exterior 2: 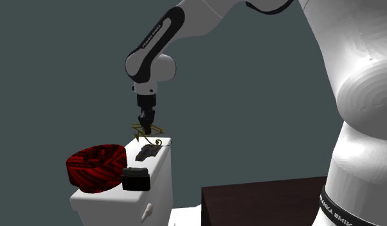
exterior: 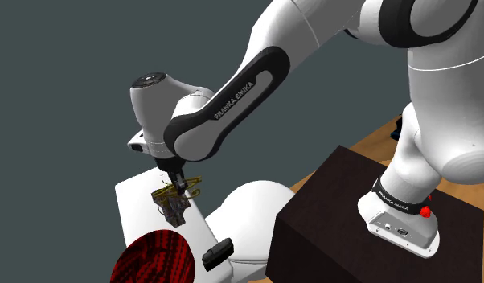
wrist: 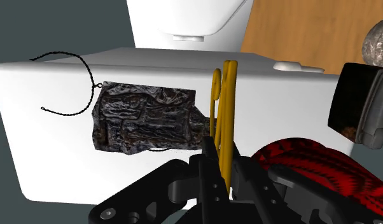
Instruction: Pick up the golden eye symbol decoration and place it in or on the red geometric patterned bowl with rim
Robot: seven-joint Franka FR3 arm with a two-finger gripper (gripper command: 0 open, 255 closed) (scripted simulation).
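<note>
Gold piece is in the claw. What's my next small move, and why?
Likely carry it across to the red bowl: the claw is shut on the golden decoration, held above the white top, with the bowl open alongside.

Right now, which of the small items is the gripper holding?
The golden decoration, clasped in the gripper; the dark crumpled piece, black block and red bowl sit on the white top.

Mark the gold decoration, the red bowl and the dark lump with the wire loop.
gold decoration (wrist: 227, 121), wrist view, its thin upright edge.
red bowl (exterior 2: 90, 176), second exterior view, outer wall.
dark lump (wrist: 146, 121), wrist view, middle of its top face.
</note>
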